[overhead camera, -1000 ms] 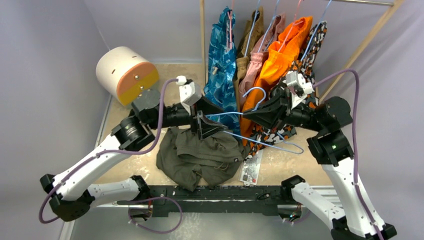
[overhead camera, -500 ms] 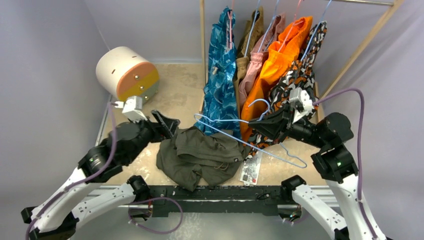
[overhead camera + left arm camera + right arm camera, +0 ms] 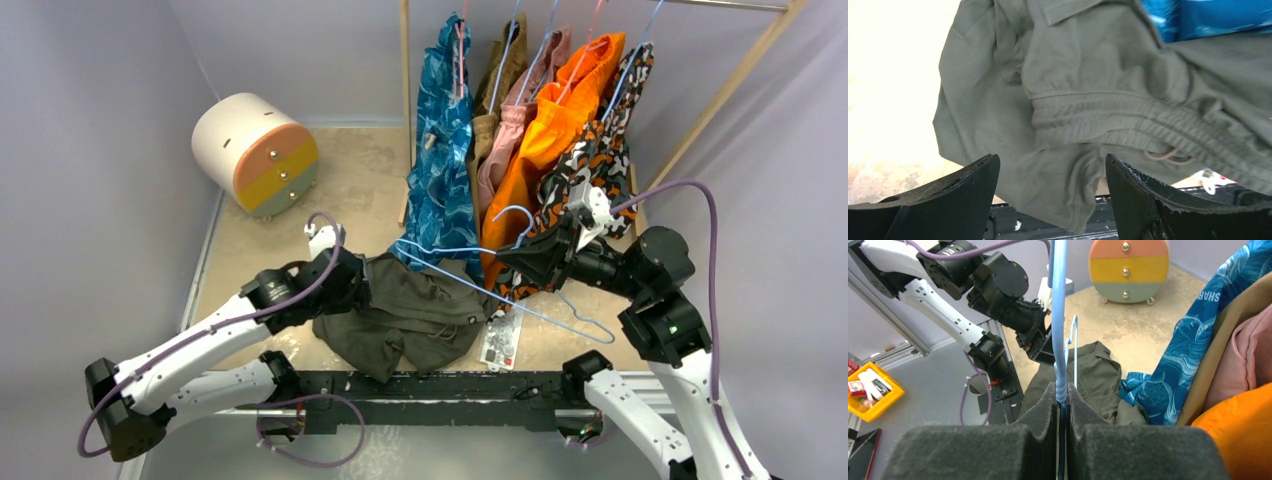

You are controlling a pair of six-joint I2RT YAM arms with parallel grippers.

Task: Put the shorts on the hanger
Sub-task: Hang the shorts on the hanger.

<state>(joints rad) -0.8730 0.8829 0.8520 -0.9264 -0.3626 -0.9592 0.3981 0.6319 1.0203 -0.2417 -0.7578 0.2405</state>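
Left wrist, shorts (image 3: 1088,100) just beyond left gripper (image 3: 1052,165)

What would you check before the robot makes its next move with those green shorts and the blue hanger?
1. Right gripper shut on the hanger: ok.
2. Left gripper open: ok.
3. Left gripper aimed at the shorts: ok, the waistband lies on top, just ahead of its fingers.
4. Hanger clear of the hanging blue garment: cannot tell, its end overlaps it in the top view.
5. Hanger wire clear of the shorts: cannot tell, it crosses over them in the top view.
6. Shorts on the hanger: not ok, they lie crumpled on the table.
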